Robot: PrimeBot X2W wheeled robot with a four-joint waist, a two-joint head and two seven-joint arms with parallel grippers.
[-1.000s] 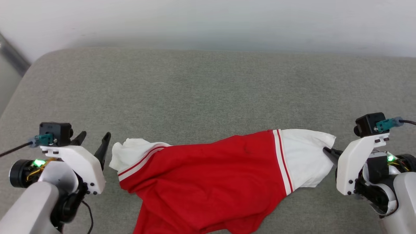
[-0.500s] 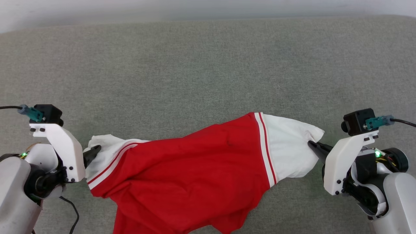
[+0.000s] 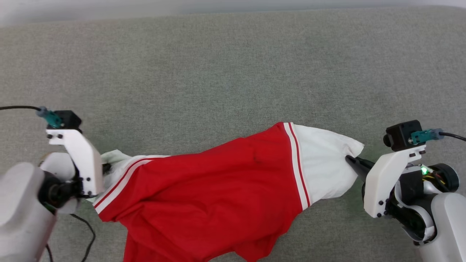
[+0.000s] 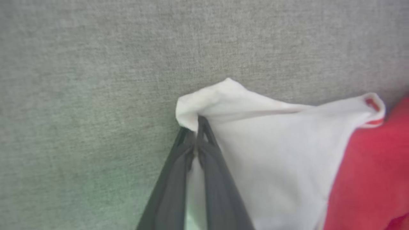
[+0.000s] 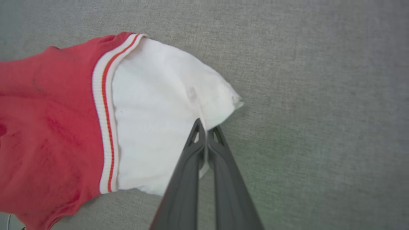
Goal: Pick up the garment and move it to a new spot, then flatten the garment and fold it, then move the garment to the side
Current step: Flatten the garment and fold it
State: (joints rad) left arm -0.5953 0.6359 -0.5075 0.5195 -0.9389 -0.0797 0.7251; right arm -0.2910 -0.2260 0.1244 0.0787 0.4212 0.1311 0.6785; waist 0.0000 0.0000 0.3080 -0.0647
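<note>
The garment (image 3: 218,189) is a red T-shirt with white sleeves, lying crumpled and stretched sideways across the grey cushion (image 3: 218,72). My left gripper (image 3: 105,168) sits at its left white sleeve, mostly hidden behind the wrist mount. In the left wrist view the left gripper (image 4: 196,124) is closing on a fold of that sleeve (image 4: 271,153). My right gripper (image 3: 349,160) is shut on the edge of the right white sleeve. The right wrist view shows this gripper (image 5: 206,126) pinching the sleeve (image 5: 150,111) near its tip. The shirt's print is hidden.
The grey fabric surface runs wide to the far side, ending at a pale wall (image 3: 233,5) along the top. A black cable (image 3: 85,236) loops under my left arm at the lower left.
My left gripper moved in from beside the left sleeve and is closing on it. The head camera tilted down. The right gripper keeps its hold.
</note>
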